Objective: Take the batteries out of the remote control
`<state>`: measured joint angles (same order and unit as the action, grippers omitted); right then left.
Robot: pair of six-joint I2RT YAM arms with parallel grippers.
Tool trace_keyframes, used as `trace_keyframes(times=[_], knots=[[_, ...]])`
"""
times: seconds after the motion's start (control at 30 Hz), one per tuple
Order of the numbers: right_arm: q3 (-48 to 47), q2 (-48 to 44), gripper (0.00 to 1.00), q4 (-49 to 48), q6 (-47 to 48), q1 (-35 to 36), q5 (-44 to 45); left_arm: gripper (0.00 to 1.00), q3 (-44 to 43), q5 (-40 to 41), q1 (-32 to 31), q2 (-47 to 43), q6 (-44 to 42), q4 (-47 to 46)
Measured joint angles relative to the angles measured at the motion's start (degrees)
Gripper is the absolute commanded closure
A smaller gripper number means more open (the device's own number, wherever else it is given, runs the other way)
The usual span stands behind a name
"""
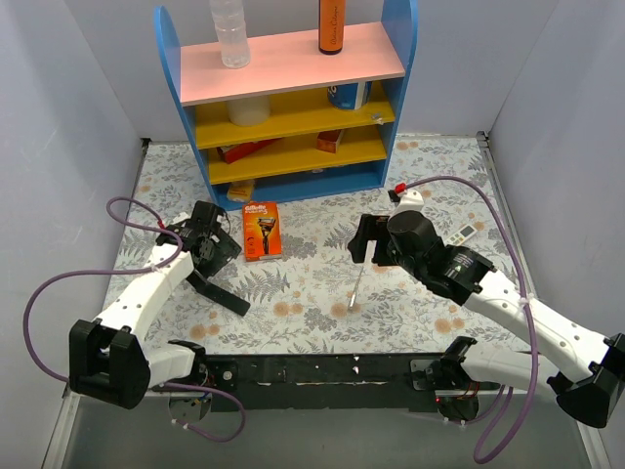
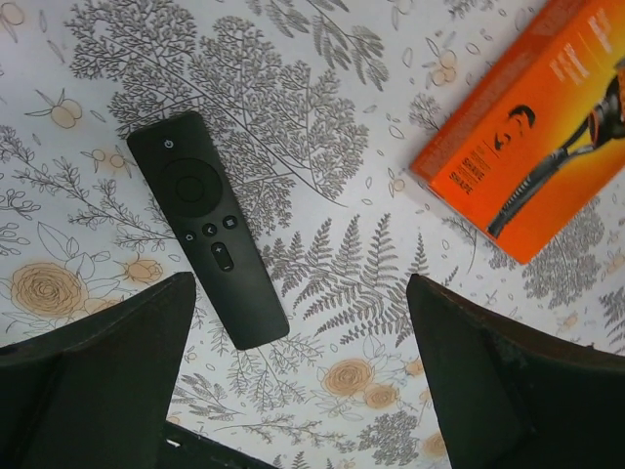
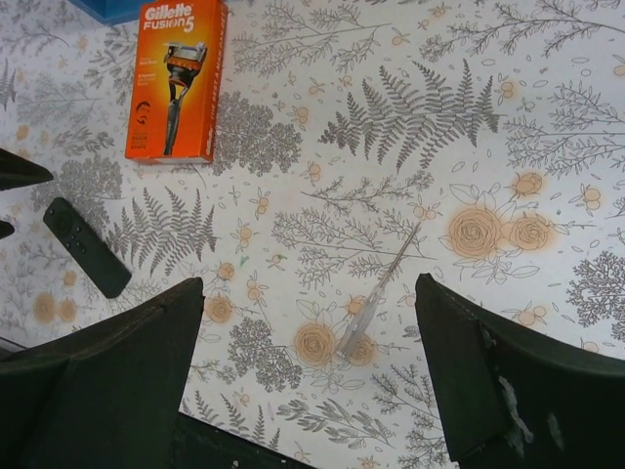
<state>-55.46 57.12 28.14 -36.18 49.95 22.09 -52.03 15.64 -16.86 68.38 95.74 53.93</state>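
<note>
The black remote control (image 1: 220,291) lies flat on the floral table cover, button side up. It also shows in the left wrist view (image 2: 207,230) and the right wrist view (image 3: 86,247). No red-orange batteries are in view in any frame. My left gripper (image 1: 210,246) is open and empty, hovering above the cover, with the remote's lower end close to its left finger (image 2: 107,371). My right gripper (image 1: 363,239) is open and empty above a thin clear-handled screwdriver (image 3: 381,293), which lies on the cover (image 1: 355,291).
An orange razor package (image 1: 261,229) lies behind the remote, in front of a blue shelf unit (image 1: 293,98) that holds bottles and boxes. A small white remote-like object (image 1: 467,233) lies at the right. Grey walls close in both sides.
</note>
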Motion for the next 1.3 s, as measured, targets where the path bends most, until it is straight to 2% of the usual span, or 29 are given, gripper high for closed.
trace_keyframes(times=[0.17,0.4,0.67,1.07,1.3], knots=[[1.8,-1.0,0.09,0.0,-0.1,0.0,-1.3,0.16,1.1,0.1,2.9,1.2,3.9,0.9],[1.9,-1.1,0.12,0.5,0.2,0.0,-1.9,0.20,1.7,0.1,3.7,2.8,10.4,3.1],[1.9,-0.7,0.12,1.9,0.2,0.0,-3.0,0.21,4.7,0.8,4.4,4.8,16.2,5.1],[1.9,-1.4,0.13,1.9,0.2,0.0,-4.1,0.21,8.4,2.0,4.8,6.5,17.9,4.2],[1.9,-1.4,0.13,1.8,0.2,0.0,-4.8,0.24,10.4,2.0,4.9,7.0,18.1,1.6]])
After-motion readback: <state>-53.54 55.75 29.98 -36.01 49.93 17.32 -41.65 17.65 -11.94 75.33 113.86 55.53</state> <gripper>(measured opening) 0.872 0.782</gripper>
